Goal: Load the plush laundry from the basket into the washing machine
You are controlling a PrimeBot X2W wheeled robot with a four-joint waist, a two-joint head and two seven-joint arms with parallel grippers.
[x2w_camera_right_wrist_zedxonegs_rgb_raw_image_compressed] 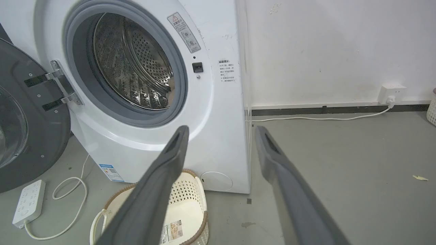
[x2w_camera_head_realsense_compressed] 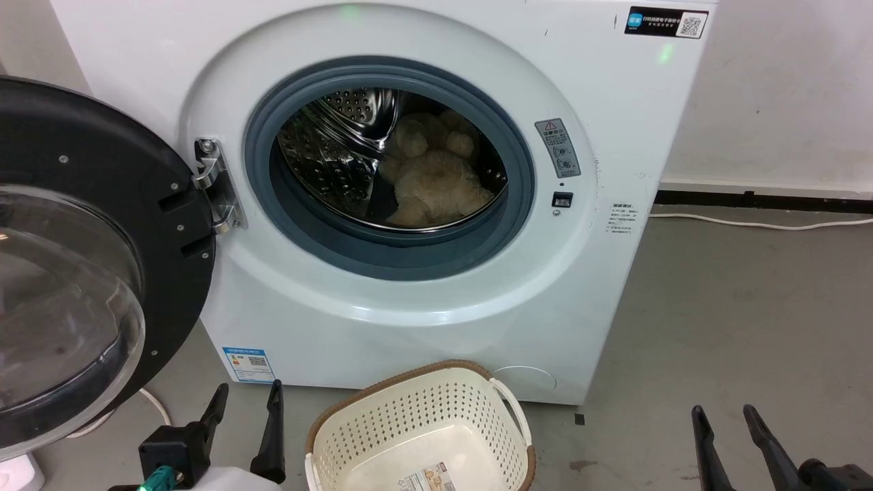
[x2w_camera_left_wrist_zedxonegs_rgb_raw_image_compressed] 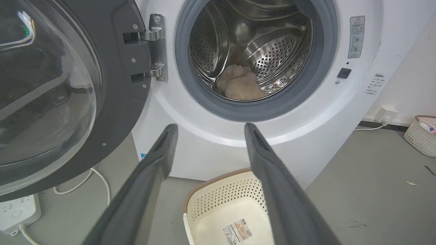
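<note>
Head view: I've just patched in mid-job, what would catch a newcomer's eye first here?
The white washing machine dominates the middle, its black-rimmed door standing wide open at the left. The cream plush laundry lies inside the steel drum, while the basket on the floor in front holds nothing but its label sticker. The left gripper and right gripper sit open and empty at the bottom corners.

Bare laundry or utility room, plain and unfurnished. Signs: 1 white front-loading washing machine [x2w_camera_head_realsense_compressed: 423, 327] on grey concrete floor [x2w_camera_head_realsense_compressed: 736, 307]; scuffed white wall [x2w_camera_right_wrist_zedxonegs_rgb_raw_image_compressed: 323, 51]; power strip [x2w_camera_right_wrist_zedxonegs_rgb_raw_image_compressed: 29, 202] loose on floor; wall socket [x2w_camera_right_wrist_zedxonegs_rgb_raw_image_compressed: 391, 92] with trailing cable [x2w_camera_right_wrist_zedxonegs_rgb_raw_image_compressed: 323, 118]; perforated basket [x2w_camera_head_realsense_compressed: 409, 423] before machine.
</note>
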